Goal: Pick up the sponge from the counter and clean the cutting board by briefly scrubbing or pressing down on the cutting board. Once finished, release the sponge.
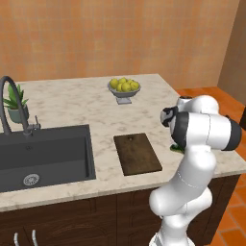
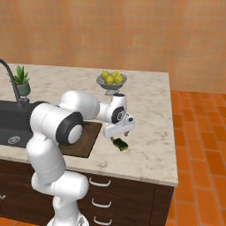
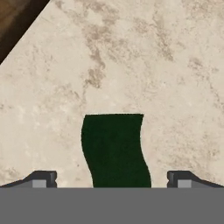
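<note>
Worktop: a broad beige marble-patterned stone counter (image 1: 96, 108) is seen on dark brown wooden cabinet fronts (image 2: 132, 194); it runs to a corner at the far right.
Room: an orange-tan tiled wall (image 1: 120, 38) is seen behind, and an orange tiled floor (image 2: 198, 141) lies to the right.
Sink: a dark grey sink basin (image 1: 43, 156) is set into the worktop at the left, with a dark curved faucet (image 1: 12, 103) at its back edge.
Plant: a small green potted plant (image 2: 21, 81) stands near the faucet.
Fruit: a grey footed bowl of round yellow lemons (image 1: 124, 89) stands toward the back of the worktop.
Board: a flat dark brown wooden cutting board (image 1: 137, 153) lies between the sink and the arm, its small hole at the far short edge.
Sponge: a small green block with a yellow edge and dark top (image 2: 120, 144) rests on the worktop, just right of the board and apart from it.
Gripper: the two-finger gripper (image 2: 121, 132) hangs just above the sponge; the jaws are spread wide, one on each side, with nothing held.
Hidden: in the left base view the sponge is mostly covered by the white arm. In the hand view its near end is cut off at the bottom.
</note>
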You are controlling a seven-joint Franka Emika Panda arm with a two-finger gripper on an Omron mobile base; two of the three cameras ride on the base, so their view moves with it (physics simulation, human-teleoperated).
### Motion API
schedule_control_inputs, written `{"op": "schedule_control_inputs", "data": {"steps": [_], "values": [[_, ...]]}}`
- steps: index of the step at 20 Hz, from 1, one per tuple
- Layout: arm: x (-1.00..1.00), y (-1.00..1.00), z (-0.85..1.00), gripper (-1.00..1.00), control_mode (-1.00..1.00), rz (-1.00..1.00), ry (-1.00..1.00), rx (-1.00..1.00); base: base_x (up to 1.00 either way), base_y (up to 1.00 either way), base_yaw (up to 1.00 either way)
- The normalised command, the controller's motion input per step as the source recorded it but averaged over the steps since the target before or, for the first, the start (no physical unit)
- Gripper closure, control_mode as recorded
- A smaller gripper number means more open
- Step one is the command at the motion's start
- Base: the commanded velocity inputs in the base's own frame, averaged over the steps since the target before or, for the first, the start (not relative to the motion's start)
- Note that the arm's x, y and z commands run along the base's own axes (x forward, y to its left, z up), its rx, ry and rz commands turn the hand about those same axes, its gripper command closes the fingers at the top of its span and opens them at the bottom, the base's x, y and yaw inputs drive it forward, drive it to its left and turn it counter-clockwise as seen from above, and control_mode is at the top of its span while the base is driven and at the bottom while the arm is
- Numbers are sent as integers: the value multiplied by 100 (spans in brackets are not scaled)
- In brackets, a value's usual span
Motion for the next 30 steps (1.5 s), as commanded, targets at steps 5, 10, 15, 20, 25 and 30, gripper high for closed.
{"op": "schedule_control_inputs", "data": {"steps": [5,10,15,20,25,30], "values": [[0,0,-12,-100,-100,9,0,0,0,0,0],[-4,-3,-14,-100,-100,13,0,0,0,0,0],[-1,-11,-23,-100,-100,11,0,0,0,0,0],[-10,0,-34,-100,-100,9,0,0,0,0,0],[-6,0,-37,-100,-100,6,0,0,0,0,0],[0,12,-9,100,-100,1,-1,0,0,0,0]]}}
